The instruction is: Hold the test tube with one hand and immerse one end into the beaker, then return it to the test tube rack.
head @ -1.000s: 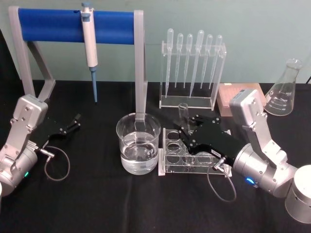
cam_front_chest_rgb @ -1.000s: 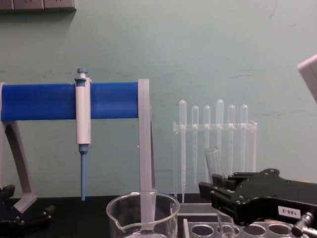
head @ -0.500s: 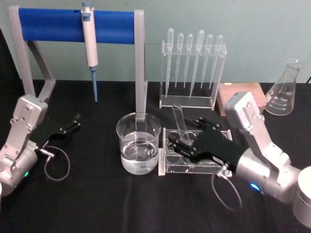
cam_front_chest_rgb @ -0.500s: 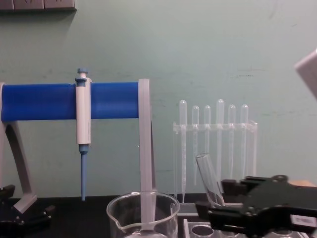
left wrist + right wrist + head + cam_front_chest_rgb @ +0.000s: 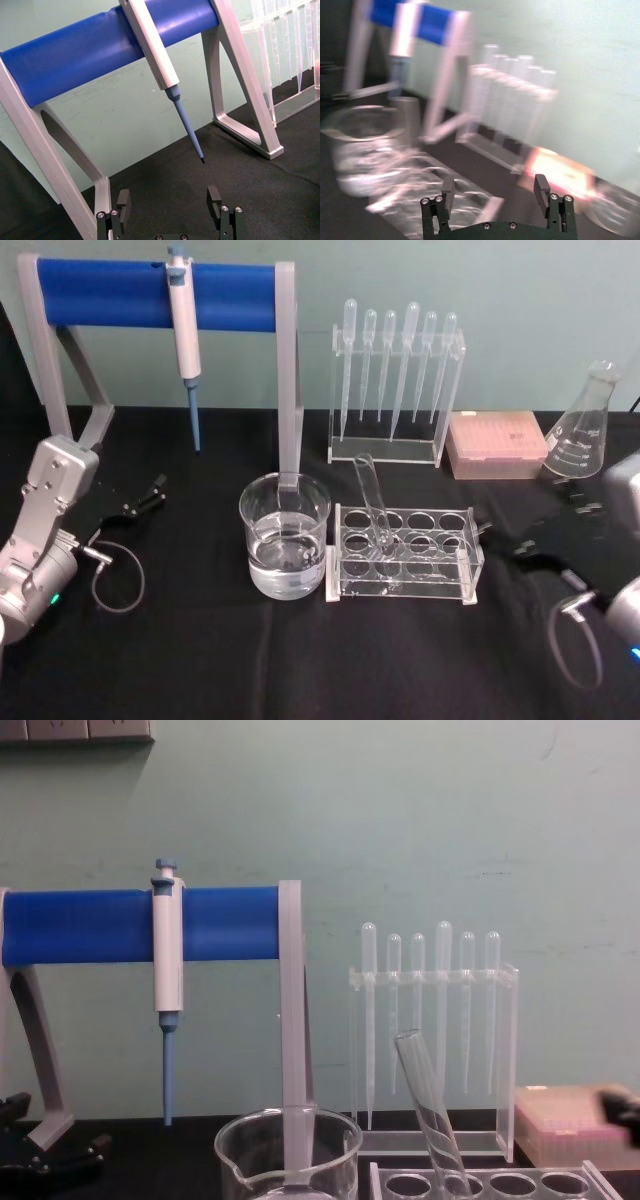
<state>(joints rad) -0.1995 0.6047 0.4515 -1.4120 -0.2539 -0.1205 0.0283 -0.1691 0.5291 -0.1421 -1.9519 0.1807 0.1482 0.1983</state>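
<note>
Test tube [image 5: 370, 502]: stands tilted in the clear rack [image 5: 404, 552], just beside the beaker [image 5: 284, 534]; nothing grips it.
Right pincer [image 5: 495, 192]: wrist view shows jaws apart, empty; head view places it right of the rack.
Left pincer [image 5: 171, 199]: jaws apart, parked at table left.

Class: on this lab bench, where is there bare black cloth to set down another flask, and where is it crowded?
Free: the front strip before the beaker and tube rack, and the patch between the left tool and the beaker. Crowded: the back row, from pipette stand to Erlenmeyer flask.
</note>
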